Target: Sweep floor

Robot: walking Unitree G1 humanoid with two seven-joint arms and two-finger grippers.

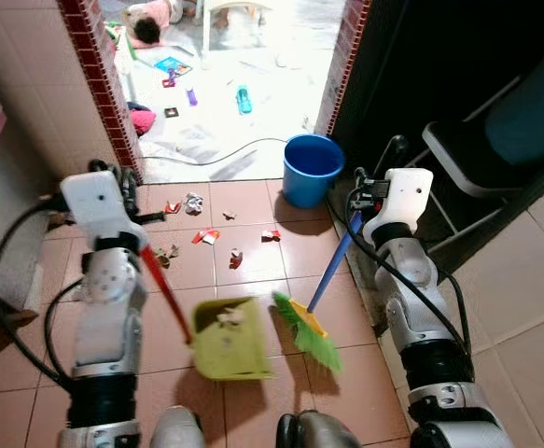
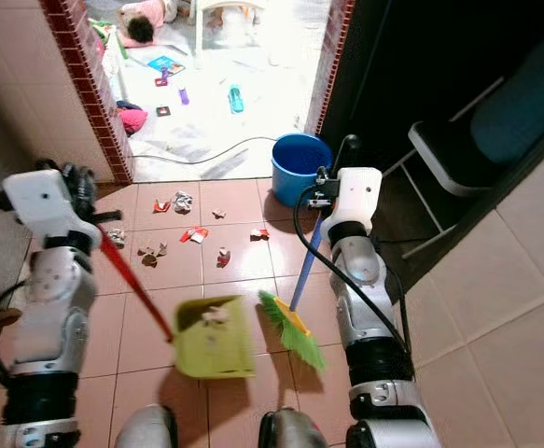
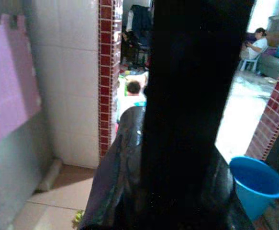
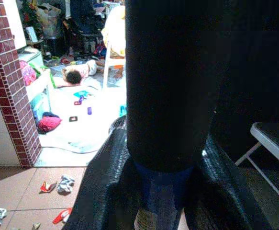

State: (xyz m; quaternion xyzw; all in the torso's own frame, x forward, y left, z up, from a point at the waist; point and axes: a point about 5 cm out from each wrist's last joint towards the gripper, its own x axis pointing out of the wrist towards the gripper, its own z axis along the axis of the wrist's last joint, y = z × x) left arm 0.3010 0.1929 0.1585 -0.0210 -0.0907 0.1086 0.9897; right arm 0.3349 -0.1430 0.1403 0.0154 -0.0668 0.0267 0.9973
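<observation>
With our left gripper [image 1: 113,177] clamped on the dustpan [image 1: 230,341] and our right gripper [image 1: 365,187] clamped on the broom [image 1: 307,327], both lower centre, a hard stroke could knock scraps [image 1: 197,233] past the pan.

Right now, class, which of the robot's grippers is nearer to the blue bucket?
Right. The right gripper, shut on the broom handle, is just beside the blue bucket; the left gripper, holding the dustpan handle, is across the tiles.

A lived-in home, seen at a tiled doorway.

Terracotta floor tiles [image 1: 253,392] run to a red-brick-trimmed opening [image 1: 99,84]; at 11 o'clock a person lies on the bright floor [image 1: 150,21] among scattered toys [image 1: 244,98], and a blue bucket [image 1: 312,168] stands at 1 o'clock.
</observation>
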